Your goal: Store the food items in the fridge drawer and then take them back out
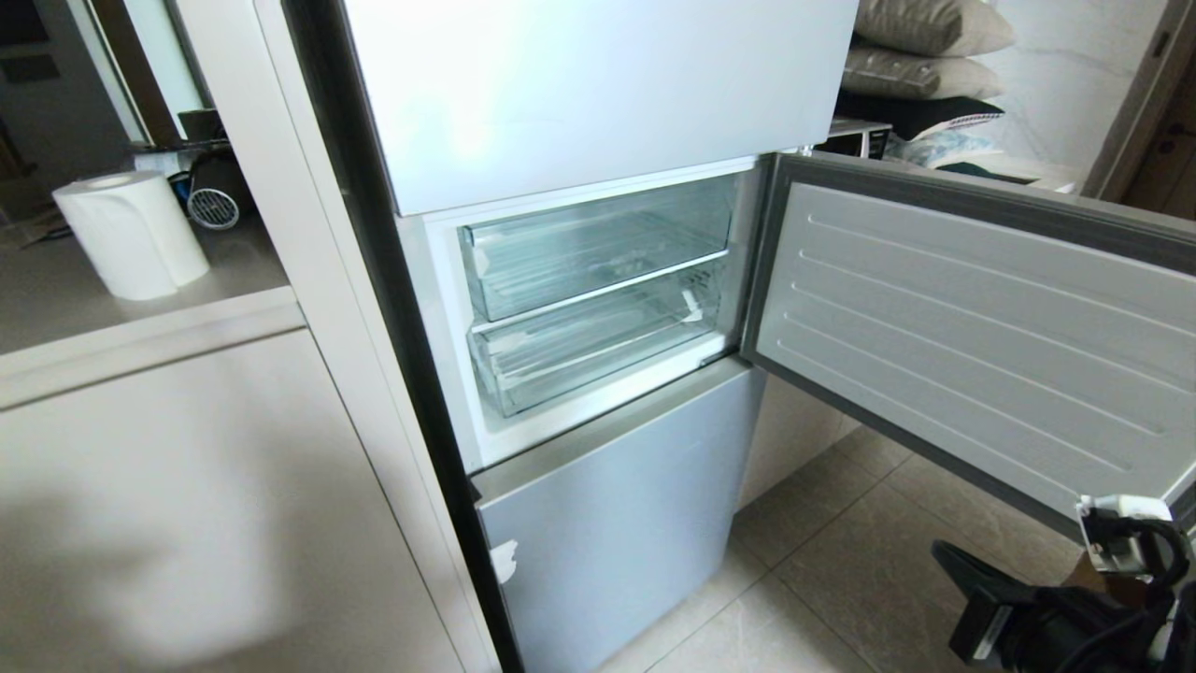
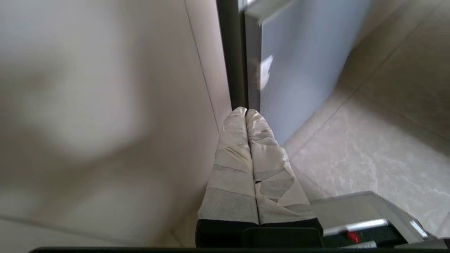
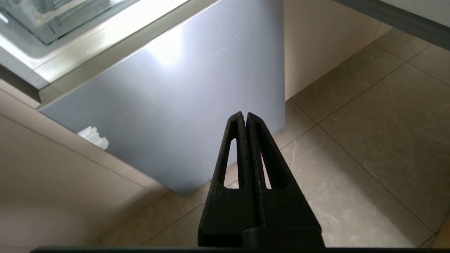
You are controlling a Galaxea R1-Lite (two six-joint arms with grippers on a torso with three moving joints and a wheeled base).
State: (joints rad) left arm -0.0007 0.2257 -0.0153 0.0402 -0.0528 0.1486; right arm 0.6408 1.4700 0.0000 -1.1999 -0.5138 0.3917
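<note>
Right hand (image 3: pixel 245 117) is hanging clenched & empty low by the floor, left hand (image 2: pixel 246 113) likewise, fridge drawer (image 1: pixel 598 341) is sitting pushed in, no food items visible, so a reach w/o re-aiming risks clipping the open door (image 1: pixel 972 336).

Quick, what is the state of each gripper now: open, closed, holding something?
Left gripper: closed, holding nothing.
Right gripper: closed, holding nothing.
</note>
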